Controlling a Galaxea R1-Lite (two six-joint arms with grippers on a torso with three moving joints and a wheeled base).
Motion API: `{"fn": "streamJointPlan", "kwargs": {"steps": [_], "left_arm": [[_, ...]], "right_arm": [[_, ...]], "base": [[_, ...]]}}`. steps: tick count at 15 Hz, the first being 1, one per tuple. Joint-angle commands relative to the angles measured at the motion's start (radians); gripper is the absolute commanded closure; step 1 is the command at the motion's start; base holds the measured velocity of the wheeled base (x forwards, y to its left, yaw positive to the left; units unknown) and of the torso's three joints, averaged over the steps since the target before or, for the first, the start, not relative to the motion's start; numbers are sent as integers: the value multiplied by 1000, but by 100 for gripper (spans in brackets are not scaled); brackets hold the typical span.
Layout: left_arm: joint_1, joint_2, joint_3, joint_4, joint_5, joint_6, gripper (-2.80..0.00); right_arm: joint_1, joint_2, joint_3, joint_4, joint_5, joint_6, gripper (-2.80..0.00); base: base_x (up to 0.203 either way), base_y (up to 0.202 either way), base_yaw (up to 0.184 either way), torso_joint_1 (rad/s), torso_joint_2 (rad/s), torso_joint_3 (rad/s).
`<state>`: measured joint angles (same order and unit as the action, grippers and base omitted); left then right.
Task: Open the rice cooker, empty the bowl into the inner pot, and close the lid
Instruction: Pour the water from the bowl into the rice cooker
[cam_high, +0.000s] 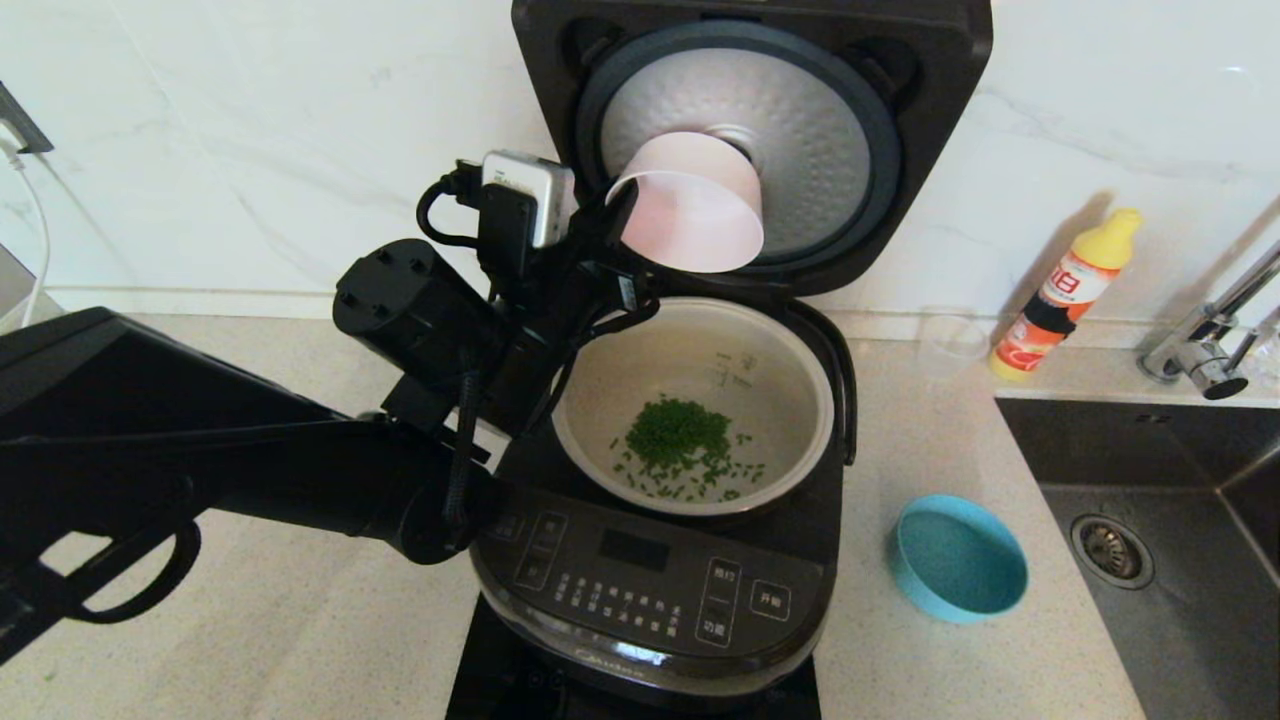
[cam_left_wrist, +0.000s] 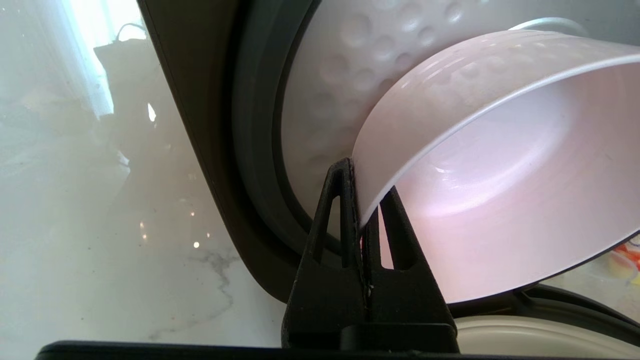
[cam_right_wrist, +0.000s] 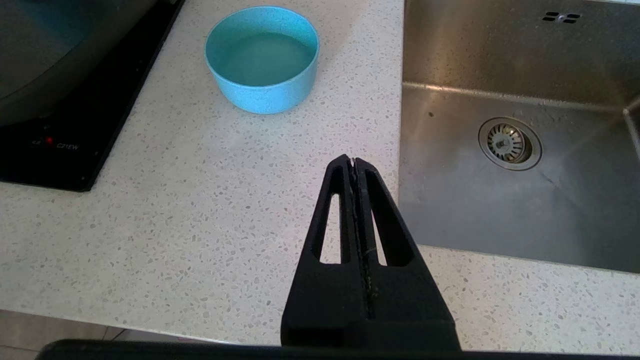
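- One rice cooker, with one lid and one inner pot.
- Two small bowls: one pink bowl, one blue bowl.
- One yellow bottle.
- One clear glass.
- One sink, one tap.
- Two grippers: left gripper, right gripper.

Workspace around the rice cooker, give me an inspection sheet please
Surface: speckled pale countertop, cooker on a black hob.
Job's things: rice cooker with lid up; inner pot holds chopped greens; pink bowl tipped above the pot, looks empty.
Clutter: blue bowl, yellow bottle, clear glass.
Grippers: left gripper pinches the pink bowl's rim; right gripper shut, empty, over the counter by the sink.
Cables: black cable on the left arm.
Surroundings: marble wall, tap.
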<state>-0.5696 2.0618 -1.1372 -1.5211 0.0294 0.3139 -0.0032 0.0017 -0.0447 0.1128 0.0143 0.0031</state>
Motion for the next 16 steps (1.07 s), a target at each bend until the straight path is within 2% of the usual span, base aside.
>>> {"fn": "streamJointPlan", "kwargs": {"steps": [1, 4, 6, 10, 13, 15, 16], "left_arm": [[0, -10, 1, -9, 0, -10, 0], [0, -106, 34, 4, 2, -16, 0], [0, -209, 78, 105, 4, -21, 0], [0, -413, 195, 443, 17, -104, 0], [6, -567, 220, 765, 60, -190, 0], [40, -677, 207, 982, 89, -256, 0], [83, -723, 190, 1126, 99, -276, 0]], "right_arm": [[0, 0, 0, 1, 0, 0, 0], [0, 0, 0, 1, 1, 0, 0], [0, 0, 0, 1, 1, 0, 0], [0, 0, 0, 1, 1, 0, 0], [0, 0, 0, 1, 0, 0, 0], [0, 0, 0, 1, 1, 0, 0], [0, 0, 0, 1, 0, 0, 0]], "base": [[0, 0, 0, 0, 0, 0], [0, 0, 0, 0, 0, 0], [0, 0, 0, 0, 0, 0], [0, 0, 0, 0, 0, 0], [0, 0, 0, 0, 0, 0], [0, 0, 0, 0, 0, 0], [0, 0, 0, 0, 0, 0]]}}
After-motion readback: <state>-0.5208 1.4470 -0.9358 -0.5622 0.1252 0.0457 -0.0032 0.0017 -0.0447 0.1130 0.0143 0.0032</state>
